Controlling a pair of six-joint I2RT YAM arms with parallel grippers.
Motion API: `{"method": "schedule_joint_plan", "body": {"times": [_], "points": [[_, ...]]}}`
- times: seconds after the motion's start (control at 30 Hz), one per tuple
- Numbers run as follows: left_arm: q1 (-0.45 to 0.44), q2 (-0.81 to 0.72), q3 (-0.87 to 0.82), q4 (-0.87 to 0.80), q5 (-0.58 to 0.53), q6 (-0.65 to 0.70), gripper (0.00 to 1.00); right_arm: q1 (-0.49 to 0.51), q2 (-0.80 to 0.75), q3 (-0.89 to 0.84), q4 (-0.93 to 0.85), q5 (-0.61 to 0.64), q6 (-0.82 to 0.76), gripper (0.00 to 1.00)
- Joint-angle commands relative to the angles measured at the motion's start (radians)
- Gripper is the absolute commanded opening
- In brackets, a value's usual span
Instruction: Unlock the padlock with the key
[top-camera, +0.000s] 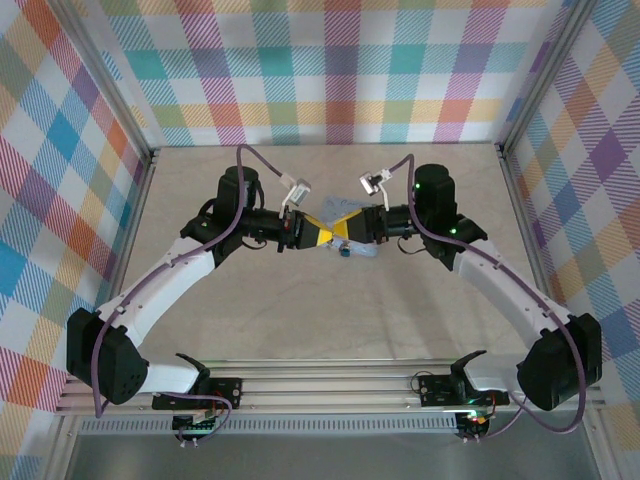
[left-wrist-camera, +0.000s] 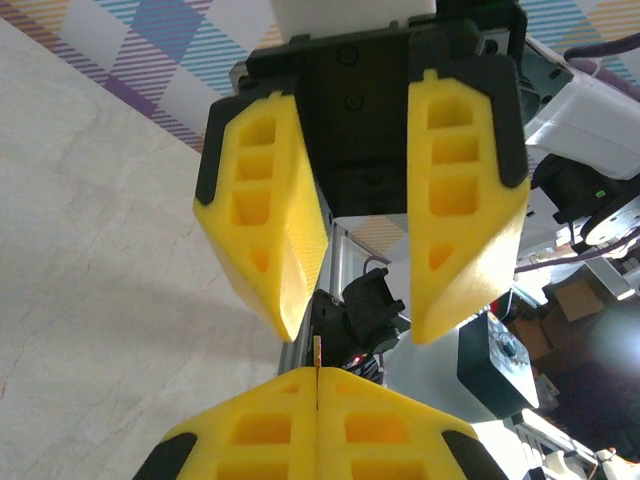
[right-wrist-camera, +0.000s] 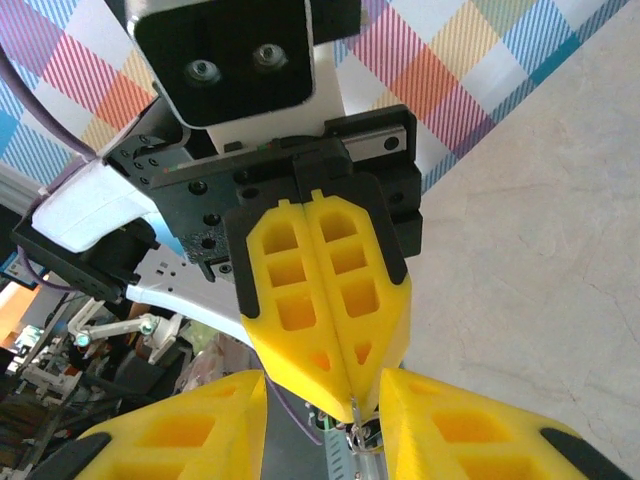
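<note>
Inspection at the moment of record. The two arms met tip to tip over the middle of the desk (top-camera: 250, 320).

The left gripper (top-camera: 318, 233) was fully closed. A thin brass-coloured sliver, judged to be the key (left-wrist-camera: 317, 350), stood edge-on out of the seam between its pads. The blade ran along the gripper's own line, pointing straight at the opposing arm.

The right gripper (top-camera: 346, 230) faced it with jaws partly apart. Nothing was seen clamped between them, and the left gripper's tip sat at the mouth of that gap.

A small dark-and-blue object, taken to be the padlock (top-camera: 344, 252), appeared just on the near side of the meeting point, towards the arm bases and slightly to the right gripper's side. Whether it rested on the desk or hung from something could not be told. The facing of its keyhole was too small to read.

Judgement: the coming move depends on handing the key over from the left gripper to the right.
</note>
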Motion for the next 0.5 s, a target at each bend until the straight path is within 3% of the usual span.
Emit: {"method": "schedule_joint_plan", "body": {"times": [0.0, 0.17, 0.47], "points": [[0.009, -0.007, 0.034, 0.032, 0.025, -0.013, 0.0, 0.006, 0.011, -0.009, 0.044, -0.039, -0.011, 0.35], [0.01, -0.007, 0.035, 0.035, 0.025, -0.02, 0.0, 0.007, 0.018, -0.012, 0.043, -0.045, -0.011, 0.34], [0.009, 0.001, 0.039, 0.048, 0.035, -0.035, 0.0, 0.019, 0.025, -0.015, 0.042, -0.044, -0.017, 0.2]]}}
